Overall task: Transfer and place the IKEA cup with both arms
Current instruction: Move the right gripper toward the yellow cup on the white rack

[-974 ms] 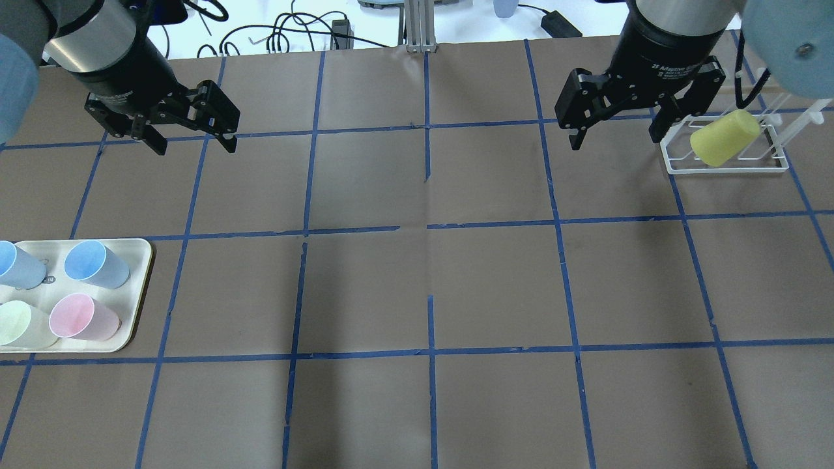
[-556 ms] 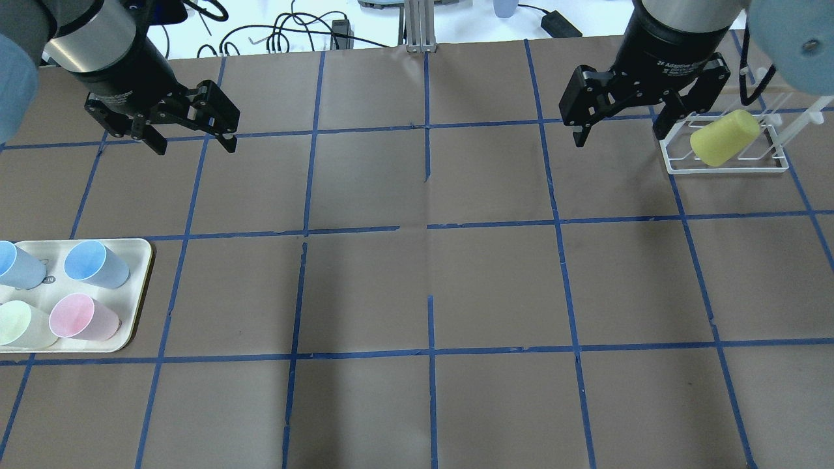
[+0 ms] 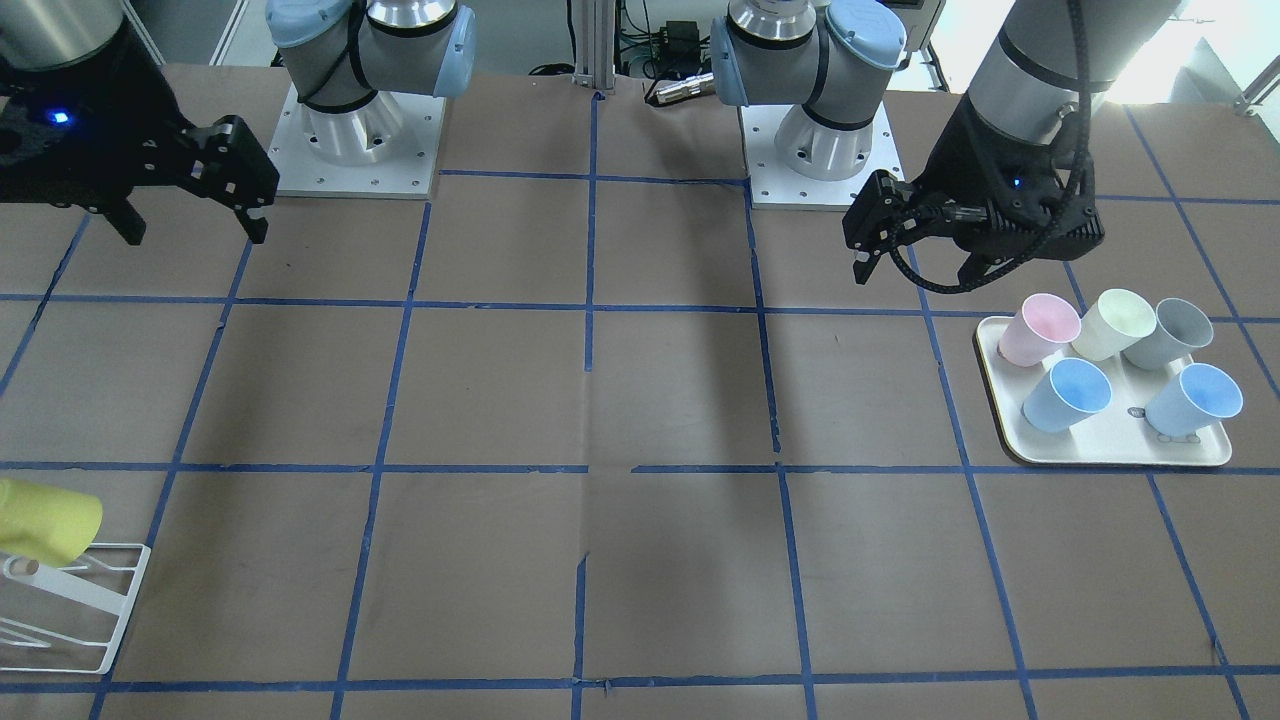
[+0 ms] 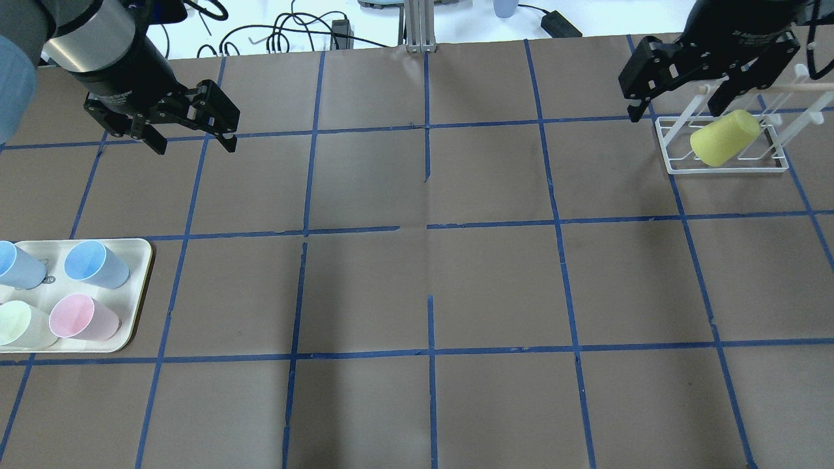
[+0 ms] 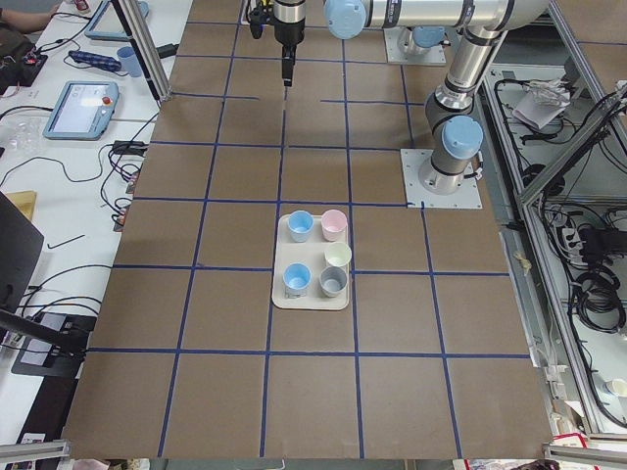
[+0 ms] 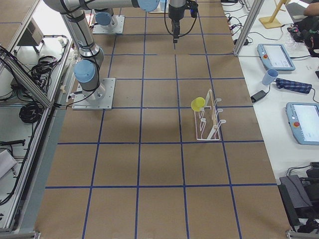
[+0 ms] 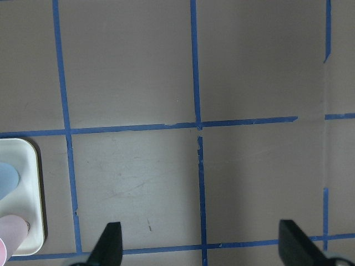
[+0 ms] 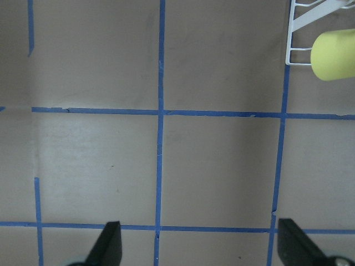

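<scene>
"Where's the IKEA cup (image 4: pixel 723 138)?"

"It rests tilted on the white wire rack (image 4: pixel 730 170), far out on the counter (image 4: pixel 430 286) on the robot's right."

"And the right arm (image 4: pixel 743 19)?"

"It's up in the air near the rack. Its jaws are spread wide, hold nothing and are clear of the cup."

"The left arm (image 4: pixel 98 39)?"

"Its jaws are wide apart too and empty, above the counter, well apart from the tray (image 4: pixel 140 286) of pastel cups (image 4: pixel 85 316)."
</scene>
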